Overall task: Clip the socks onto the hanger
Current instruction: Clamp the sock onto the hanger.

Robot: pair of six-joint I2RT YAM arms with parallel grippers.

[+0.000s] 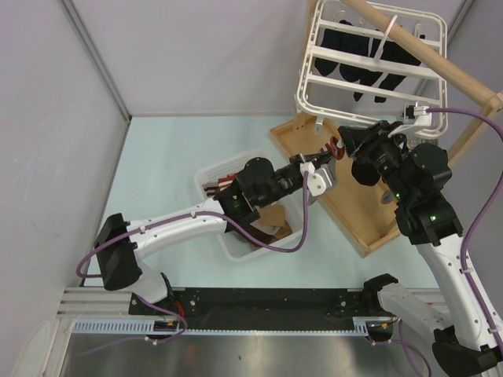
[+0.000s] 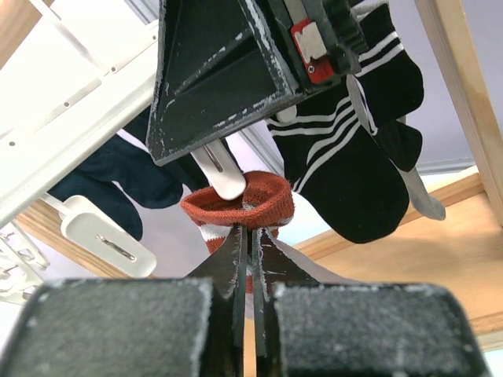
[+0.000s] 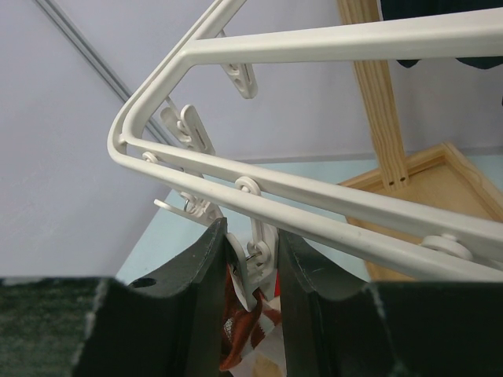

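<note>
My left gripper (image 2: 253, 232) is shut on a sock (image 2: 244, 200) with a maroon-and-white striped cuff and holds it up under the white hanger (image 1: 369, 75). My right gripper (image 3: 253, 251) is shut on one dangling clip (image 3: 259, 263) at the hanger's near corner, a finger pressing on each side of it. The sock's cuff (image 3: 244, 330) sits right at that clip's lower tips. In the left wrist view one white leg of the clip (image 2: 220, 169) reaches onto the cuff's rim. Black socks with white stripes (image 2: 346, 173) and dark ones (image 1: 377, 59) hang from the hanger.
A white slotted basket (image 1: 236, 204) holding brown socks (image 1: 271, 220) stands below the left arm. The hanger hangs from a wooden pole (image 1: 424, 51) whose wooden base tray (image 1: 354, 204) lies under both grippers. More clips (image 2: 106, 236) dangle nearby.
</note>
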